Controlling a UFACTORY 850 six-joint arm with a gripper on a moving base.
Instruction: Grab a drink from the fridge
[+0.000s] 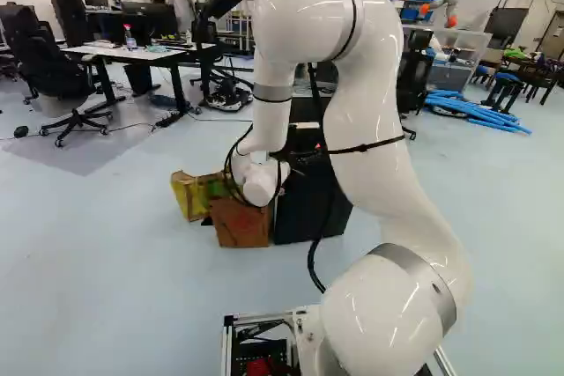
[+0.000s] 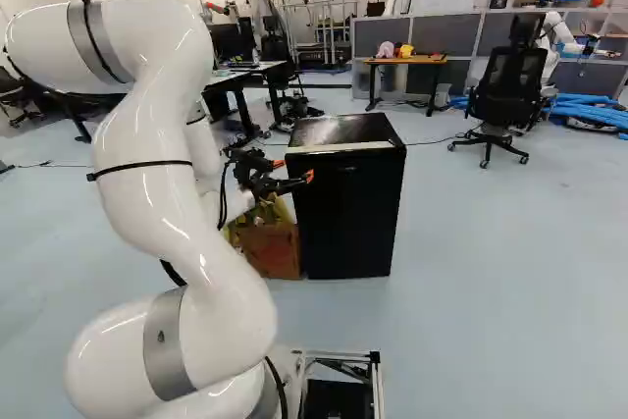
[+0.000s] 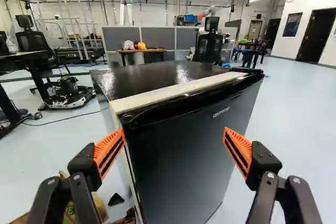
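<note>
Gripper (image 3: 174,135) nearest, orange pads (image 3: 108,151) standing wide apart, clamped on nothing, facing the closed door (image 3: 181,156) of the black fridge (image 2: 348,208). No drink visible; presumably inside. Main risk: slipping off smooth door for want of an evident handle, or shoving the fridge by pressing too hard. Also possible: catching the cardboard box (image 2: 270,250) beside the near corner. More room for moving on the side away from the box.

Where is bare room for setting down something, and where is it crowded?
The black fridge has a bare top behind its pale strip. In the right base view, the floor right of it is bare too. Crowded: its left, with the cardboard box beside it and the gripper near.
</note>
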